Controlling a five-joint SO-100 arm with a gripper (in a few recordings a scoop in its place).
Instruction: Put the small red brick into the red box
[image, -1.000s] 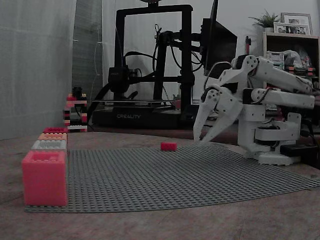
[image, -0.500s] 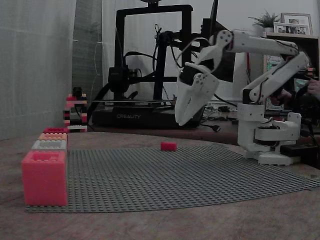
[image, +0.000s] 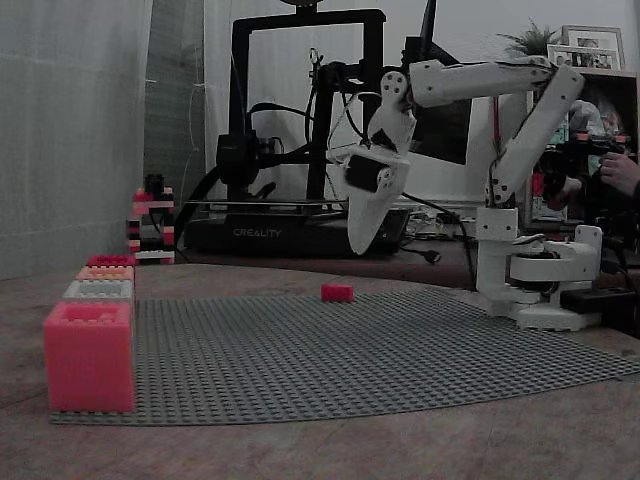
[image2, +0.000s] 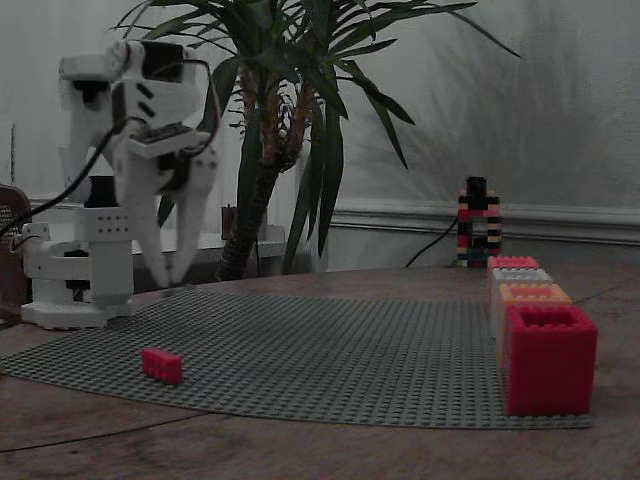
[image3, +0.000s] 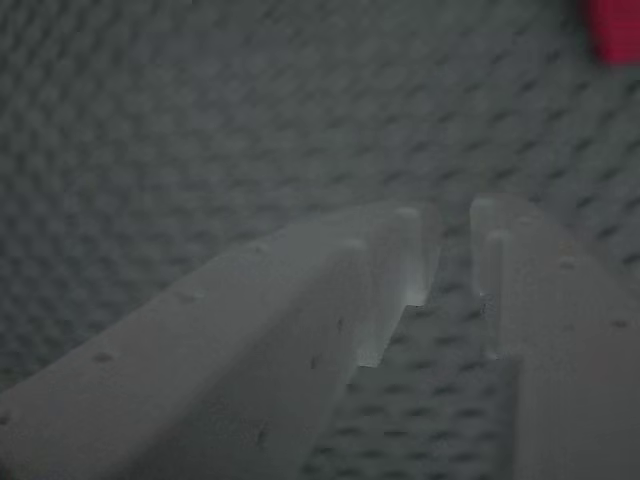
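The white gripper (image: 361, 243) hangs above the grey studded baseplate (image: 400, 350), fingers pointing down and fully shut, pinching nothing. The small red brick (image: 337, 292) lies on the baseplate below it, apart from the fingertips (image3: 410, 250); in the wrist view it sits at the upper right corner (image3: 612, 28). The red box (image2: 549, 358) stands at the baseplate's edge, nearest of a row of boxes.

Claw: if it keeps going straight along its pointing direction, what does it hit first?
Probably the bare grey baseplate. The claw points down, apparently short of the small red brick; depth is unclear.
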